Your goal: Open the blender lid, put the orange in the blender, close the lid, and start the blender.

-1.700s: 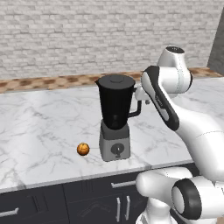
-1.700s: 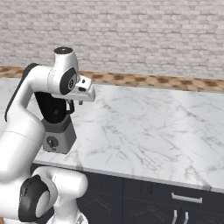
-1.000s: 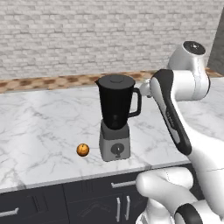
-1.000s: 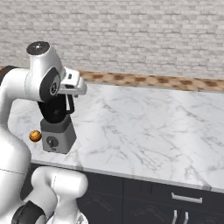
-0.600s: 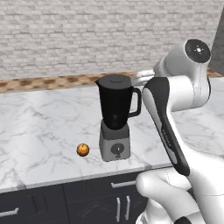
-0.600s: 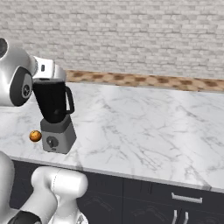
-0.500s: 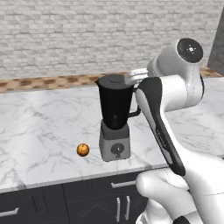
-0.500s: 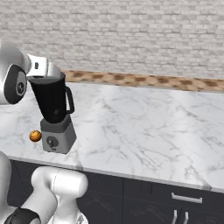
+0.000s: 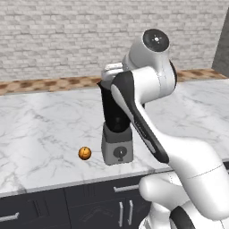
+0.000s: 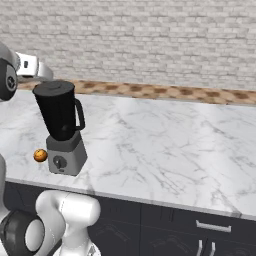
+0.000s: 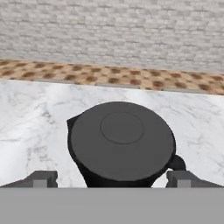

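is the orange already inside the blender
No, the orange sits on the marble counter beside the blender, whose lid is on.

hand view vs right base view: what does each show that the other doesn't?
Hand view: the blender lid seen from above, its raised centre circle, with the fingers spread wide on either side of it. Right base view: the orange on the counter beside the blender, the grey base's dial, and the cabinet fronts below. Both: lid seated on the jar, marble counter, brick wall.

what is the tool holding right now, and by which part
Nothing. The tool is open, its fingertips spread wide above the blender lid, which sits on the blender.
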Robot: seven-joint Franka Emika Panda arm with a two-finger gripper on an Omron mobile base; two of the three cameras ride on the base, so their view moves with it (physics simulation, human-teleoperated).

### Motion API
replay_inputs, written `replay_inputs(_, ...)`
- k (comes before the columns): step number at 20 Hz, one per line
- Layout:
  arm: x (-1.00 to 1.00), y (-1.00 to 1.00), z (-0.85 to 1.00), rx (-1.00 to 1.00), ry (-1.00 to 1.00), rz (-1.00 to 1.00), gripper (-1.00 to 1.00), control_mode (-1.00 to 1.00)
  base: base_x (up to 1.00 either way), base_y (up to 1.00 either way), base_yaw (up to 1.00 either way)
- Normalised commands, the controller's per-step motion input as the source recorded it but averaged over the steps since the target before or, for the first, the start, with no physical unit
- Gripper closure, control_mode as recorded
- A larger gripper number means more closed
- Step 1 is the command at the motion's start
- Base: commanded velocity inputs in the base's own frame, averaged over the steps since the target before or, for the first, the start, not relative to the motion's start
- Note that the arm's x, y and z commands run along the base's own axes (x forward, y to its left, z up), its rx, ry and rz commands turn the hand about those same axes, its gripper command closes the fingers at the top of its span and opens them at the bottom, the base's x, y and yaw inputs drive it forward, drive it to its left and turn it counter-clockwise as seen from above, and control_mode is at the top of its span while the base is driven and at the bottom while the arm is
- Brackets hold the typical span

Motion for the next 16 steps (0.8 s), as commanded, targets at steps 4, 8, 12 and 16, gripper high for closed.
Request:
replay_inputs(4,0.27,-0.03,-0.42,0.0,0.15,0.0,-1.0,-1.0,0.0,0.0,0.0)
replay_inputs(8,0.31,-0.09,-0.48,0.0,0.14,0.0,-1.0,-1.0,0.0,0.0,0.0)
replay_inputs(12,0.31,-0.14,-0.13,0.0,0.08,0.0,-1.0,-1.0,0.0,0.0,0.0)
replay_inputs(16,0.37,-0.05,0.0,0.0,0.11,0.0,-1.0,-1.0,0.0,0.0,0.0)
